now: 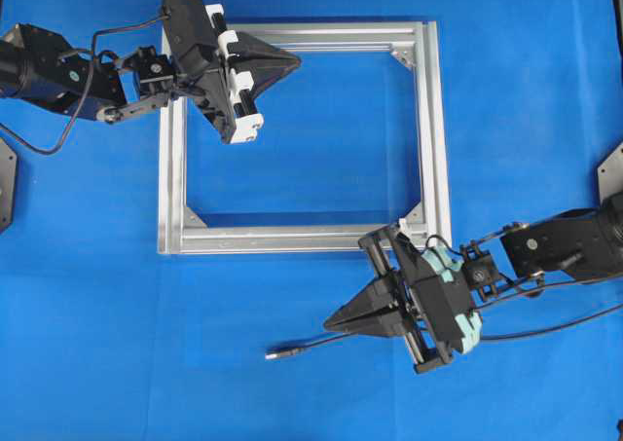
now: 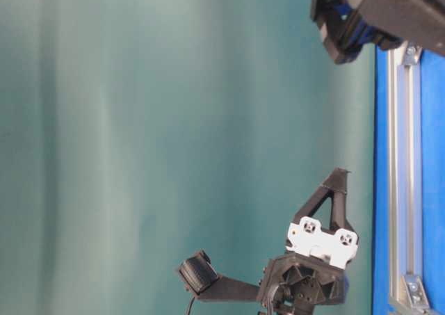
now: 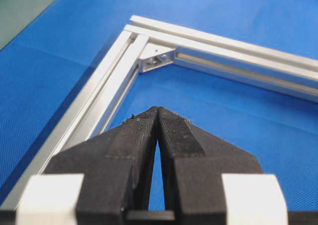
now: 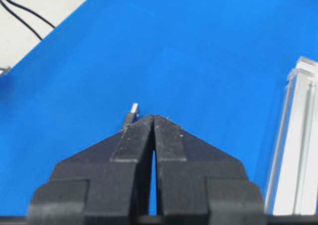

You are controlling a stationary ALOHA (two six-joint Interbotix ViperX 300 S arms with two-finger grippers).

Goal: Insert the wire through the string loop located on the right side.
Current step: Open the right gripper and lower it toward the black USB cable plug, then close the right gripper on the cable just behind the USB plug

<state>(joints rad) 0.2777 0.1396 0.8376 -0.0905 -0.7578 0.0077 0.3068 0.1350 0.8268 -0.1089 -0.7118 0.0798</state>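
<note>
Surface: we see a flat blue cloth (image 1: 97,344) covering the whole table, its weave fine and unmarked.
Room: in the table-level view we see a plain teal backdrop (image 2: 139,120) behind the table; the right wrist view shows a pale floor strip past the cloth's edge, with two thin dark cords on it.
Frame: a square aluminium frame (image 1: 171,188) lies flat on the cloth, toward the far edge and near the middle, with silver brackets in its inner corners.
Left gripper: we find the left gripper (image 1: 295,63) over the frame's far left part, its tip above the open square; the fingers (image 3: 141,135) are pressed together with nothing between them.
Right gripper: the right gripper (image 1: 329,321) hangs just outside the frame's near rail, toward the near right of the cloth, pointing left; its fingers (image 4: 136,140) are pressed together and we see nothing pinched.
Wire: the wire (image 1: 311,345) lies on the cloth near the near edge, running left from beneath the right gripper, its silvery plug (image 1: 275,354) lying free just past the fingertips.
Loop: a small white loop (image 1: 403,229) sits at the frame's near right corner, just beside the right gripper's body; we cannot tell its shape.
</note>
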